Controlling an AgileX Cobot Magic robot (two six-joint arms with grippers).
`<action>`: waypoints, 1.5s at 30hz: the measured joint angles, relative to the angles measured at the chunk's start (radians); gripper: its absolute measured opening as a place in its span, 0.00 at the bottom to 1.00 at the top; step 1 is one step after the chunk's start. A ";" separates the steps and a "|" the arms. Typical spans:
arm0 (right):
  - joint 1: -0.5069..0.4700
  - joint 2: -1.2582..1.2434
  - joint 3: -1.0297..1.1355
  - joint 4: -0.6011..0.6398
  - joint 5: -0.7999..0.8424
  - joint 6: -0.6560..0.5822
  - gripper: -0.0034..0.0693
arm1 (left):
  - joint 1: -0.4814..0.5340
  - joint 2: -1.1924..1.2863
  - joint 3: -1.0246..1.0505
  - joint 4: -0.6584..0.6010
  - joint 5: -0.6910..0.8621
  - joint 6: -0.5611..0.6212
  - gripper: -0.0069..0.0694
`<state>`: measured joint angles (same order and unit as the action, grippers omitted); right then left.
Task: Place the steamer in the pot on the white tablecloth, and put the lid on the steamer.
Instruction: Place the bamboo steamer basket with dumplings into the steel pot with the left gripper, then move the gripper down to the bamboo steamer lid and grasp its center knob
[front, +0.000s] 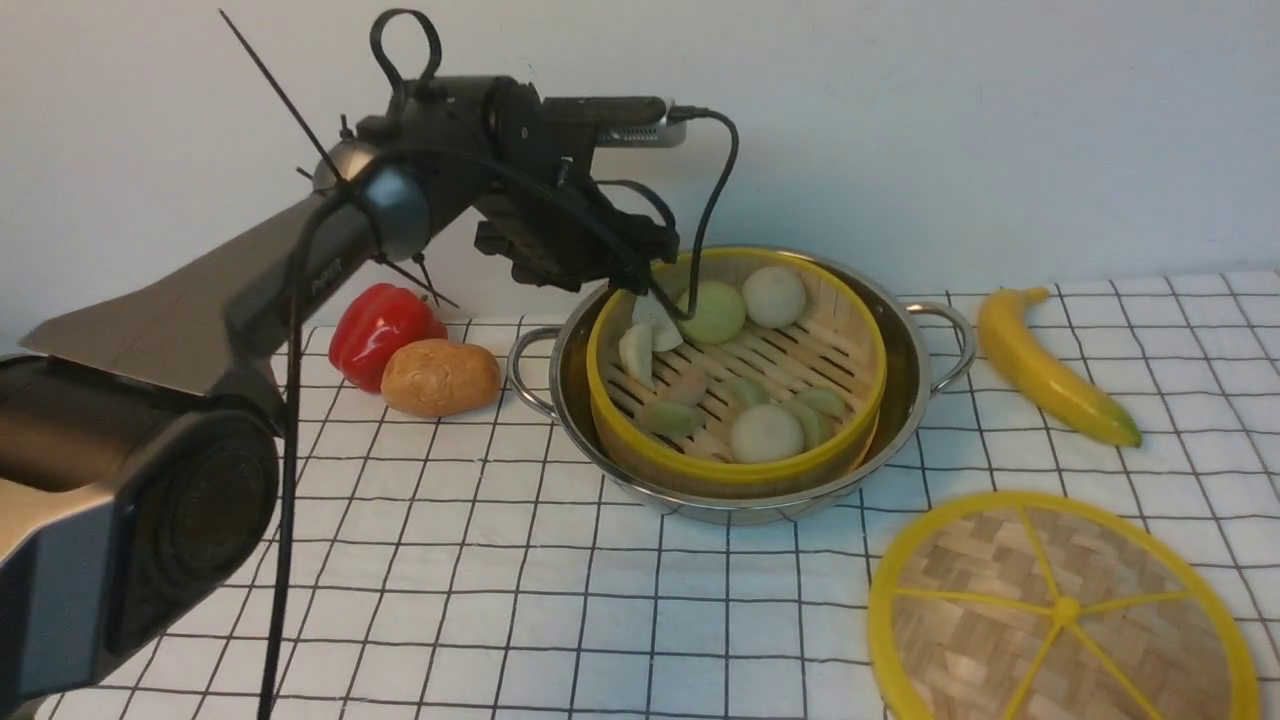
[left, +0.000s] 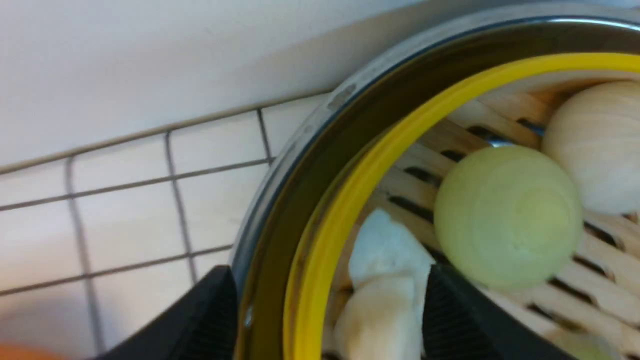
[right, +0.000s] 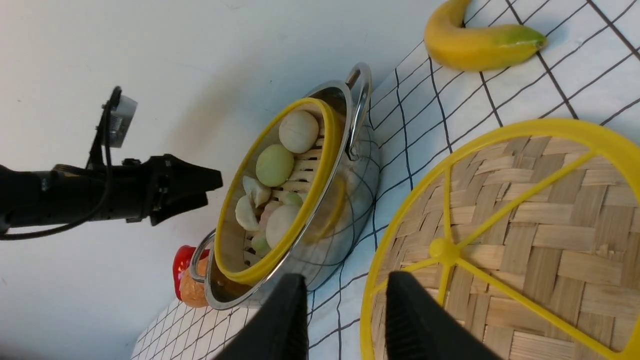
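Note:
The steamer (front: 740, 470), a yellow-rimmed bamboo basket with pale buns and dumplings, sits inside the shiny pot (front: 905, 385) on the white tablecloth (front: 500, 580). My left gripper (front: 650, 290) is open at the steamer's back left rim. In the left wrist view (left: 327, 270) one finger is outside the pot and the other is inside the steamer (left: 350, 200). The lid (front: 980, 570) lies flat on the cloth at the front right. My right gripper (right: 345, 275) is open, its fingers in the air, clear of the lid; it is out of the front view.
A red pepper (front: 380, 320) and a potato (front: 440, 377) lie left of the pot, close under my left arm. A banana (front: 1050, 370) lies right of the pot, behind the lid. A pale wall stands right behind the pot.

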<state>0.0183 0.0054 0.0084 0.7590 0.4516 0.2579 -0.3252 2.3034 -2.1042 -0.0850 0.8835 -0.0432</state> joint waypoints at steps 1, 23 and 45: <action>0.000 0.000 0.000 0.000 0.000 0.000 0.38 | 0.000 -0.019 -0.001 0.014 0.035 0.000 0.69; 0.000 0.000 -0.051 0.297 -0.112 -0.258 0.38 | 0.002 -0.692 0.476 0.103 0.327 0.122 0.06; 0.000 1.148 -0.734 -0.043 0.376 -0.554 0.28 | 0.002 -1.569 1.378 0.114 -0.102 0.133 0.06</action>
<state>0.0183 1.1530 -0.7254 0.7162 0.8278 -0.2965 -0.3231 0.7343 -0.7259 0.0293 0.7812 0.0897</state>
